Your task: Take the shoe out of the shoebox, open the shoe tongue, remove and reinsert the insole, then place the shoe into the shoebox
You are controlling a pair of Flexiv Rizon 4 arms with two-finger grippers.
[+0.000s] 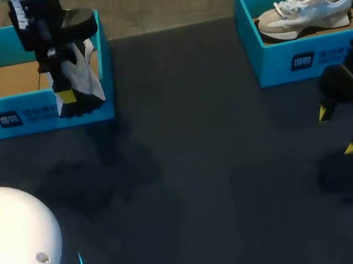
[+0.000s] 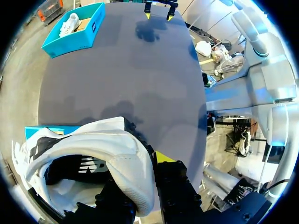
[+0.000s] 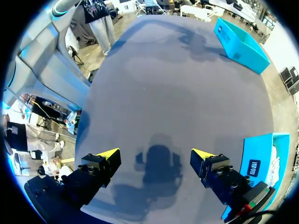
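Note:
My left gripper (image 1: 65, 91) is shut on a white shoe with black sole and lining (image 1: 79, 77), which hangs on end over the front wall of the left blue shoebox (image 1: 30, 118). In the left wrist view the shoe's white collar (image 2: 119, 156) sits pinched between the fingers of the left gripper (image 2: 145, 175), with a corner of that box (image 2: 49, 130) under it. My right gripper (image 1: 339, 130) hovers open and empty above the table, in front of the right shoebox (image 1: 301, 61). Its yellow tips stand wide apart in the right wrist view (image 3: 156, 156).
The right blue shoebox (image 2: 77, 32) (image 3: 258, 163) holds a grey and white sneaker (image 1: 305, 8). The same box stands just beside the right gripper. The left box lies far across the table (image 3: 240, 44). Dark table stretches between the two boxes.

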